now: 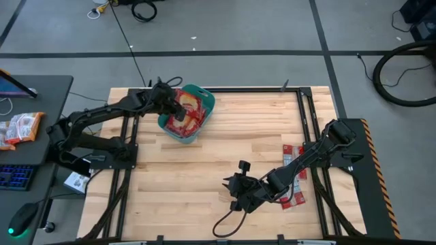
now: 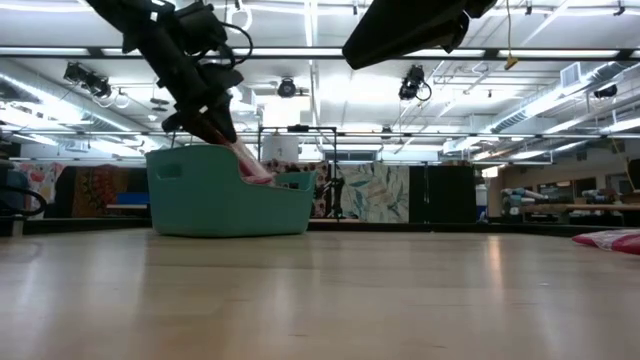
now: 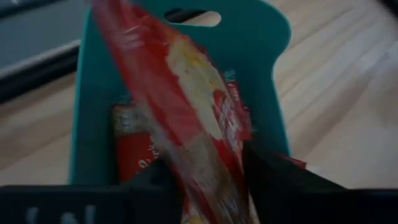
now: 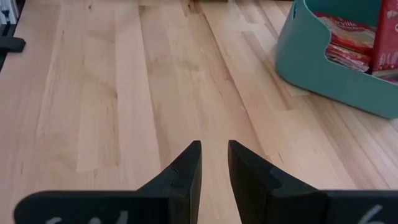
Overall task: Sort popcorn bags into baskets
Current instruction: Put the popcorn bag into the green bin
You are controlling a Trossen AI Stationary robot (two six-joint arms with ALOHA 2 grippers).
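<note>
The teal basket [image 1: 204, 97] stands at the table's far left and has several red popcorn bags inside [image 4: 348, 37]. My left gripper [image 1: 178, 112] is over the basket, opening around one red popcorn bag [image 3: 186, 106]. More red bags [image 1: 293, 173] lie flat at the table's right edge, also visible in the low view [image 2: 610, 240]. My right gripper [image 1: 231, 187] hovers low over bare wood near the near edge. It is open by a narrow gap [image 4: 214, 155] and points toward the basket [image 4: 311, 62]. My left gripper is releasing the red popcorn bag from between its two fingers at one end [image 3: 214, 177]. It comes slanting down from above the basket [image 2: 220, 200]. The bag is tilted, and its free end [image 2: 252, 168] reaches down past the rim toward the packets inside.
A dark side desk left of the table carries orange-and-white snack packets [image 1: 20, 126], a keyboard and a mouse. Black frame rails run along the table's left and right sides. A wide stretch of bare wood [image 1: 225, 143] lies between the basket and the right-edge bags.
</note>
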